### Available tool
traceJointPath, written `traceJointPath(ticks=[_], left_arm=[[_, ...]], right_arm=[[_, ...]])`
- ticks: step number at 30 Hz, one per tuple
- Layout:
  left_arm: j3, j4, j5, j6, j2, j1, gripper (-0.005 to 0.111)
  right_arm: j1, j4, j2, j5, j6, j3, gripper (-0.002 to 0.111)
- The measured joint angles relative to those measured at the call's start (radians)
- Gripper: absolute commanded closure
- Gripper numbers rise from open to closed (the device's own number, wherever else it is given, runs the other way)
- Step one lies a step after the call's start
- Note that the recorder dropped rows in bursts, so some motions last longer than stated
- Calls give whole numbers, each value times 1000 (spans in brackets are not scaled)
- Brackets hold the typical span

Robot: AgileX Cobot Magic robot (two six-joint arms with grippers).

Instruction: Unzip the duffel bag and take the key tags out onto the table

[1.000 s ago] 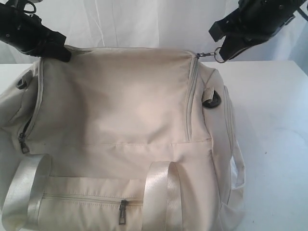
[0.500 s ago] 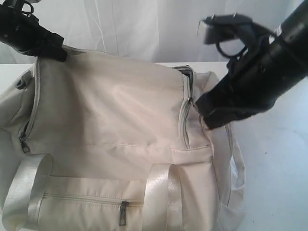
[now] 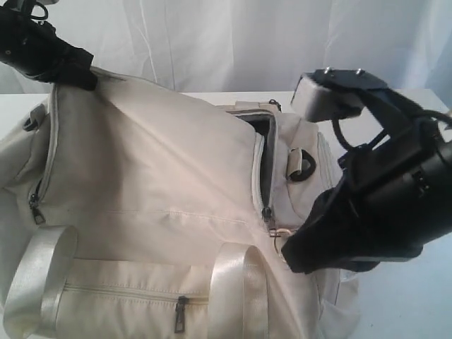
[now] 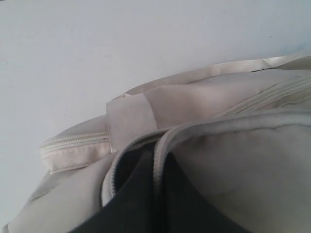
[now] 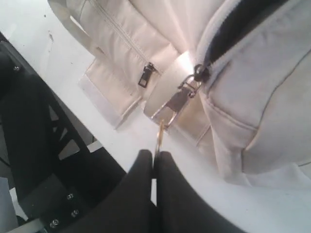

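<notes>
Wht tbl [image 3: 409,304]; duffel bag [image 3: 155,162] atop

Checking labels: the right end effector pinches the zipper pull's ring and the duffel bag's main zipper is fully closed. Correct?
No. The right end effector pinches the ring, but the duffel bag's zipper is open; the exterior view shows dark lining.

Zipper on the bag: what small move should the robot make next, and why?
Probably let go of the zipper ring, now at the end of its track: the right gripper is shut on it, the duffel bag gapes only partway, no key tags show, and the left gripper holds its corner.
</notes>
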Motion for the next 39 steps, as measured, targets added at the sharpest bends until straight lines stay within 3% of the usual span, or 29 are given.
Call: traceJointPath(ticks=[3, 5, 6, 8, 10, 15, 19, 27, 30, 33, 34, 39], left_arm=[[0, 0, 3, -4, 0, 0, 107], [0, 0, 10, -4, 0, 0, 107], [0, 4, 0, -5, 0, 2, 107], [0, 6, -15, -8, 0, 4, 107], [0, 6, -15, -8, 0, 4, 107], [0, 8, -7, -9, -4, 4, 107], [0, 8, 4, -9, -34, 4, 107], [20, -4, 55, -12, -131, 4, 107], [58, -7, 48, -12, -150, 4, 107], [102, -26, 22, -10, -154, 4, 107], [115, -33, 7, -3, -154, 4, 107], [124, -68, -47, 18, -152, 4, 107]], right_arm=[[31, 22, 8, -30, 0, 102, 106], [39, 22, 8, -51, 0, 133, 88], [42, 22, 8, -37, 0, 133, 66], [47, 13, 6, -2, 8, 115, 43], [49, -31, 6, -8, 55, 69, 31], [46, -311, 6, -33, 249, -93, 32], [-23, -540, 40, -97, 403, -170, 34], [-177, -532, 308, -359, 506, -180, 41], [-219, -423, 412, -428, 459, -180, 58], [-228, -296, 503, -494, 352, -188, 101], [-229, -270, 530, -507, 325, -200, 107], [-281, -220, 615, -520, 253, -298, 108]])
